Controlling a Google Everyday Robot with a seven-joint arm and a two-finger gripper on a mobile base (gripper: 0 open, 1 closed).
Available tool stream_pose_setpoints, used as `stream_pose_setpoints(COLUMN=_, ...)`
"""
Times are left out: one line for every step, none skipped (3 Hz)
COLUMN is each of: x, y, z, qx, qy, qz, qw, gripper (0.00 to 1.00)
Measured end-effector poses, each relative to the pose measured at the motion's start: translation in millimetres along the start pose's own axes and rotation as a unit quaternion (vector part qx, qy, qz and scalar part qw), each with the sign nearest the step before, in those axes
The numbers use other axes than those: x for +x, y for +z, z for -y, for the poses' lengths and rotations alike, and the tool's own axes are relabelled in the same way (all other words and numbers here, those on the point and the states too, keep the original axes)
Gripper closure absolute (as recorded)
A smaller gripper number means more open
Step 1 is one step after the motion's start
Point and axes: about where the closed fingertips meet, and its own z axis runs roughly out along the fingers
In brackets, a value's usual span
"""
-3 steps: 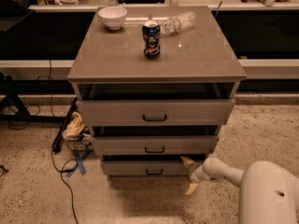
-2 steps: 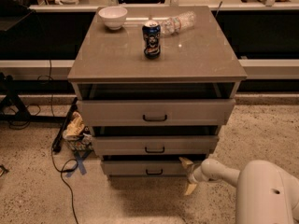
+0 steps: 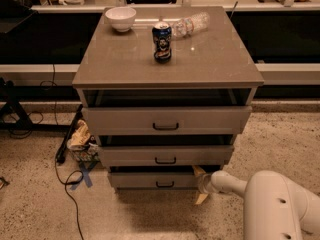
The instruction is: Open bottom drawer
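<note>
The cabinet has three grey-taupe drawer fronts, stepped narrower toward the floor. The bottom drawer (image 3: 140, 180) is the narrowest and lowest, with a small black bar handle (image 3: 165, 184) and a dark gap above its front. My gripper (image 3: 200, 184) is at the right end of that drawer front, to the right of the handle. Its tan fingers (image 3: 201, 199) are spread one above the other, open, with nothing seen between them. My white arm (image 3: 280, 204) comes in from the lower right.
On the cabinet top (image 3: 125, 59) stand a white bowl (image 3: 120, 18), a blue can (image 3: 162, 42) and a lying clear bottle (image 3: 190, 24). A bag of clutter (image 3: 81, 141) and black cables (image 3: 65, 179) lie on the floor at the left.
My arm and gripper have shifted slightly left, closer to the right end of the bottom drawer front. The drawers look unchanged.
</note>
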Motion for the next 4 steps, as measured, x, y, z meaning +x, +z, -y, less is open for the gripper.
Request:
stream_pose_setpoints(x=6, y=9, z=8, qx=0.008, qy=0.011, qz=-0.008, qw=0.9999, gripper=0.00)
stream_pose_setpoints(x=15, y=14, z=8, qx=0.003, qy=0.020, qz=-0.019, qw=0.9996, gripper=0.19)
stream_pose_setpoints(x=37, y=4, z=-2, qx=-0.003, qy=0.044, qz=-0.043, qw=0.9981, gripper=0.42)
stream_pose_setpoints(x=42, y=-1, z=-2, qx=-0.002, qy=0.049, qz=-0.048, qw=0.9976, gripper=0.66)
